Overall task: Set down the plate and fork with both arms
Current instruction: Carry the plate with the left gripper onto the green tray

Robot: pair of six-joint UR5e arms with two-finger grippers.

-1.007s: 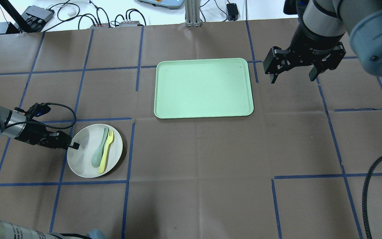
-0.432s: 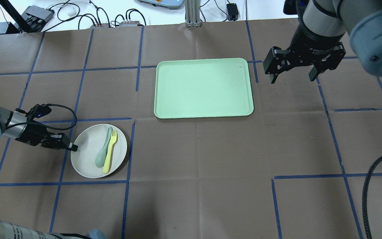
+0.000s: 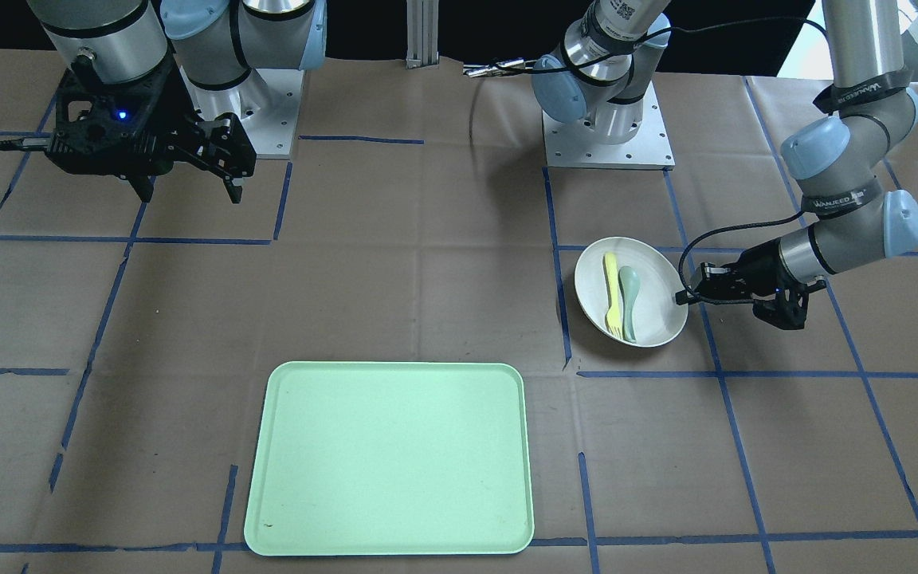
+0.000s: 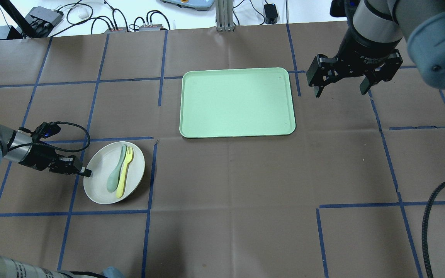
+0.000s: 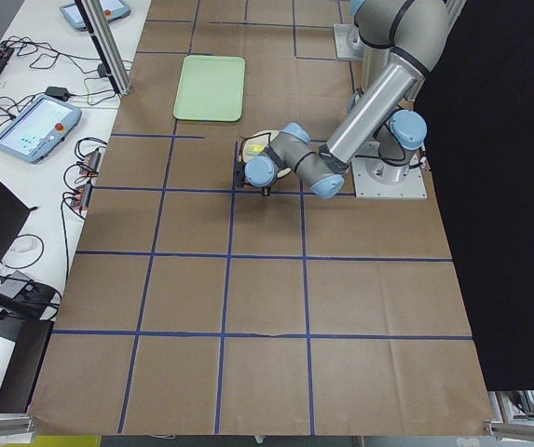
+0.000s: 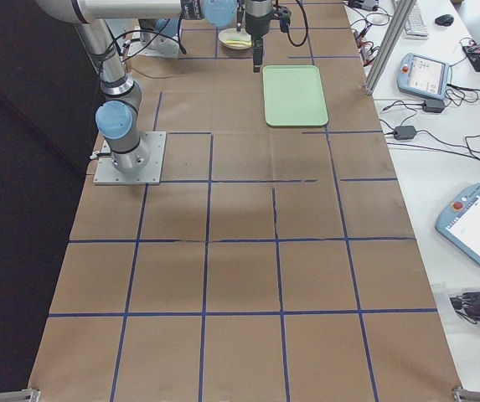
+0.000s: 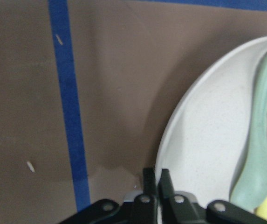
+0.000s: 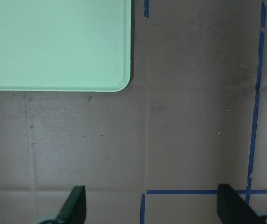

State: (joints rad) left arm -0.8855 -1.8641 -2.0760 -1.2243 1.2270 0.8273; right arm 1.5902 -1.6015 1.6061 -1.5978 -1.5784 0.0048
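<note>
The off-white plate (image 4: pixel 98 187) sits at the table's near left with the pale-yellow fork (image 4: pixel 124 175) lying in it beside a grey-green spoon (image 4: pixel 114 175). My left gripper (image 4: pixel 85 172) is shut on the plate's left rim. The left wrist view shows its fingertips (image 7: pixel 155 179) pinching that rim of the plate (image 7: pixel 203 140). From the front the plate (image 3: pixel 657 309) looks slightly tilted, with a shadow under it, and the fork (image 3: pixel 611 293) stays in it. My right gripper (image 4: pixel 340 92) hangs open and holds nothing, above bare table right of the tray.
A rectangular mint-green tray (image 4: pixel 238 102) lies at the table's middle, toward the far side, with nothing on it; its corner (image 8: pixel 54 42) shows in the right wrist view. Cables and boxes line the far edge. Blue tape lines cross the brown table cover.
The plate, with fork and spoon in it, has shifted a little to the right and toward the far side, with the left gripper on its rim. The right arm has not moved.
</note>
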